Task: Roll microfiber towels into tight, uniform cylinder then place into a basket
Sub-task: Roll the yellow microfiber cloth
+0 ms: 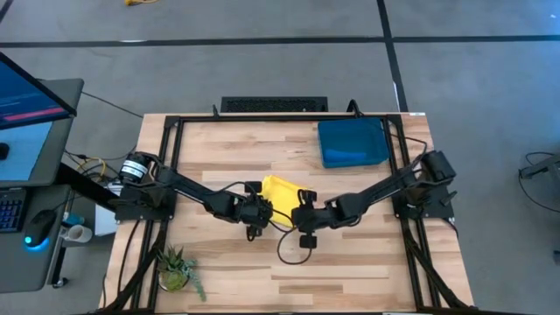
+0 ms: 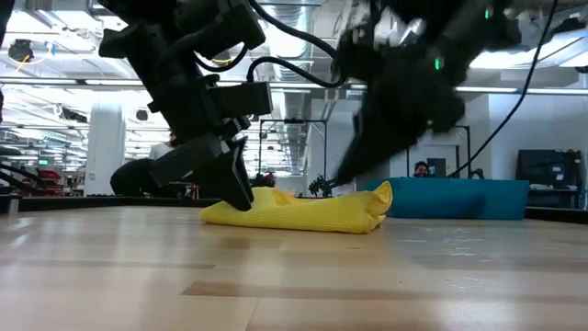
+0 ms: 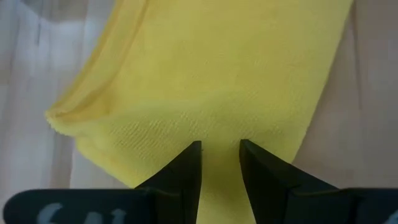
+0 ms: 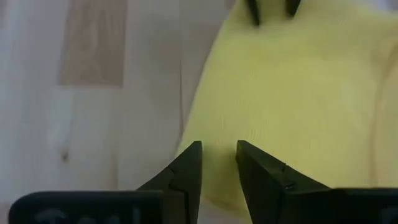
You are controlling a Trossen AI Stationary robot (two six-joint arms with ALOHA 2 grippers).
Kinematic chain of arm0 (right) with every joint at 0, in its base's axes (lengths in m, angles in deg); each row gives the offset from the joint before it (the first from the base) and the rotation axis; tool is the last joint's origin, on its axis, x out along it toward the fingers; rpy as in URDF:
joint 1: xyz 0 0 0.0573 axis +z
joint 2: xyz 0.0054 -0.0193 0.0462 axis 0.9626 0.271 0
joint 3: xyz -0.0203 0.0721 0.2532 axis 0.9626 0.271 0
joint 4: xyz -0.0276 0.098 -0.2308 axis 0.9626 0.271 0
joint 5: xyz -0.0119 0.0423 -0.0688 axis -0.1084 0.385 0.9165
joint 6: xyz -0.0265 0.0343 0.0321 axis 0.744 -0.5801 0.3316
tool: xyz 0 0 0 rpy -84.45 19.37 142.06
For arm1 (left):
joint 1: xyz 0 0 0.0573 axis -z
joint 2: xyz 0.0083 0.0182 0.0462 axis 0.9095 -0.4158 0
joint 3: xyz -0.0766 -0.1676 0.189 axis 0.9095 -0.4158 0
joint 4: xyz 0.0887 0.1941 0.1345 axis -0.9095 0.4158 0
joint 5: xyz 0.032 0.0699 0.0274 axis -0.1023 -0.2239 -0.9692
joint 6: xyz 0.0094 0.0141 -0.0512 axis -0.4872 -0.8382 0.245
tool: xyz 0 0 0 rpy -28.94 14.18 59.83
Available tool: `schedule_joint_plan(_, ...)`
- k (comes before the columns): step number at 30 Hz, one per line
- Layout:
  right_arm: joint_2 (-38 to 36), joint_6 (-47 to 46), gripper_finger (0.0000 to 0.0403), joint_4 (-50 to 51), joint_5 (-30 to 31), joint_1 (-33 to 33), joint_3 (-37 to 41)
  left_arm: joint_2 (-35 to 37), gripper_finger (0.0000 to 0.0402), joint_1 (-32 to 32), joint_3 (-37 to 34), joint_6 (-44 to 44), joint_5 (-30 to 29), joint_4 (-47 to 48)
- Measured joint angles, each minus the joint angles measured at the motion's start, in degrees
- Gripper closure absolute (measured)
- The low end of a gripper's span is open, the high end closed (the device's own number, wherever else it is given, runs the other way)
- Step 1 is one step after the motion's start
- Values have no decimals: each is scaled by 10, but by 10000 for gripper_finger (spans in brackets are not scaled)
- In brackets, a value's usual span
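The yellow towel (image 1: pixel 280 188) lies folded into a low, flat bundle (image 2: pixel 303 213) in the middle of the wooden table. My left gripper (image 1: pixel 261 210) is at its left end and my right gripper (image 1: pixel 302 217) at its right end. Each slants down with its fingers narrowly apart; only the left has yellow cloth between them. The right arm is blurred in the low view. The teal-blue basket (image 1: pixel 353 140) stands at the far right of the table. A brighter blue band (image 1: pixel 354 158) lies along its near side; whether that is the blue towel I cannot tell. My left gripper (image 3: pixel 221 149) has yellow cloth (image 3: pixel 221 132) between its two fingertips at the towel's left end (image 2: pixel 220 213). It comes slanting down from the left, slightly from the far side. How many layers it has cannot be seen. The towel rests on the table. My right gripper (image 4: pixel 219 146) is empty above the towel, close beside the towel's edge (image 4: pixel 193 118). It comes slanting down from the right, slightly from the far side. The towel lies on the table under it.
A small potted plant (image 1: pixel 175 269) stands at the near left corner. A black cable loop (image 1: pixel 289 249) hangs near the grippers. Black frame rails (image 1: pixel 166 157) run along the table's sides. Bare wood (image 1: pixel 350 271) stretches across the near half.
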State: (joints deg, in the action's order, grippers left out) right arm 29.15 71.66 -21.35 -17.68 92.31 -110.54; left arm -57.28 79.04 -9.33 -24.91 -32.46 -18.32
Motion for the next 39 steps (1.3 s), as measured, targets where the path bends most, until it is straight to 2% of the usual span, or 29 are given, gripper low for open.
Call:
schedule_joint_plan(8, 67, -7, 280, -7, -11, 2, -2, 0, 299, 6, 17, -1, -38, 16)
schedule_joint_plan(13, 69, -11, 280, -3, -25, -5, -3, 0, 299, 8, 19, -5, -38, 16)
schedule_joint_plan(17, 56, -18, 280, 8, -28, -4, 0, -1, 299, -3, 8, 6, -3, 14)
schedule_joint_plan(23, 53, -20, 280, 19, -28, -1, 0, 0, 299, -29, -17, 86, 63, 34)
schedule_joint_plan(26, 53, -24, 280, 21, -28, -2, 0, 1, 299, -35, -19, 109, 79, 37)
schedule_joint_plan(32, 52, -29, 280, 22, -28, -2, 0, 11, 299, -30, -11, 92, 85, 42)
schedule_joint_plan(35, 52, -29, 280, 24, -28, -2, 0, 31, 299, -17, -11, 84, 77, 52)
schedule_joint_plan(39, 52, -29, 280, 49, -30, -2, -14, 59, 299, 3, -11, 85, 26, 65)
